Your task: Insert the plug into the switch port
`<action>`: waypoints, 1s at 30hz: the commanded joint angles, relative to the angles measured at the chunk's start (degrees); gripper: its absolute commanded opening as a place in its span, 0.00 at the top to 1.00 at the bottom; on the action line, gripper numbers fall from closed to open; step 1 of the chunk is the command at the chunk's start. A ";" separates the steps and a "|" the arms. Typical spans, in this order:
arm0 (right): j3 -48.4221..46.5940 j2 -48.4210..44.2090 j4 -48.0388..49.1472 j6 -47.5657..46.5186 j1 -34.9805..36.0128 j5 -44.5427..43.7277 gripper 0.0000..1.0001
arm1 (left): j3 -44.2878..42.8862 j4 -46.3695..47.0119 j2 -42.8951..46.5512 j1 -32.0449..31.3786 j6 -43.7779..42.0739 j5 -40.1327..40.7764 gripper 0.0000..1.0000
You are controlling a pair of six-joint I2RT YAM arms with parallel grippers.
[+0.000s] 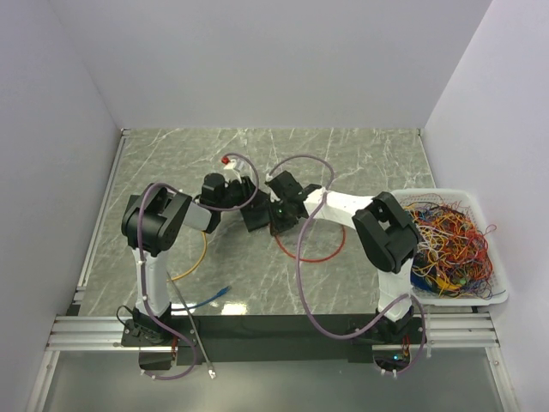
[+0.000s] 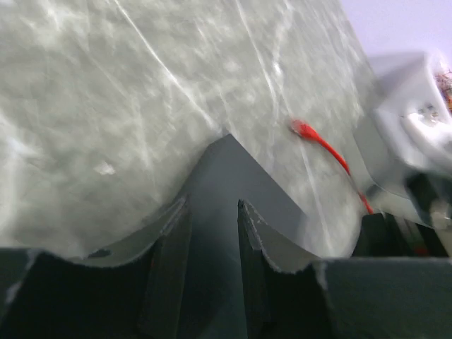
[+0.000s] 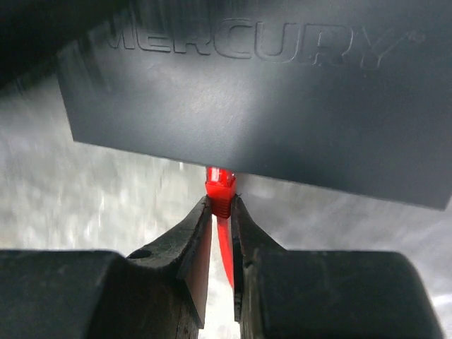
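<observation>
A grey-green marbled table (image 1: pixel 360 163) carries everything here. At its right edge sits a white bin (image 1: pixel 446 192), heaped with tangled coloured wires (image 1: pixel 450 245). Left of the bin, a red cable (image 1: pixel 322 259) lies in a loop on the marble. Much farther left of the bin a yellow cable (image 1: pixel 202 257) curves, and a blue cable (image 1: pixel 219 294) lies beside it towards the front edge.

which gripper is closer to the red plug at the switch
Right. The right gripper is clamped on the red plug, right at the edge of the switch. The left gripper holds the switch's body, apart from that plug.
</observation>
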State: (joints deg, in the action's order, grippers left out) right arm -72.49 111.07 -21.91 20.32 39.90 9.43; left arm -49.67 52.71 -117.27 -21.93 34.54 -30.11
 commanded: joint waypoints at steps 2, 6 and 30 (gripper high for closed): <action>-6.52 2.84 15.41 -3.27 -2.98 -9.17 1.00 | 2.74 -6.74 -2.26 -3.29 -0.27 -7.69 0.61; -10.56 4.59 15.67 -3.09 -4.04 -8.55 1.00 | 2.30 -6.48 -3.13 -3.47 0.08 -8.56 0.62; -6.35 1.97 13.39 -4.50 -5.54 -8.99 0.36 | -0.25 -14.45 7.23 -0.66 3.51 -3.30 0.60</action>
State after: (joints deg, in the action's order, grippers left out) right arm -79.79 116.84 -15.27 15.22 34.46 3.22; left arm -48.88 46.92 -114.02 -22.02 36.82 -30.63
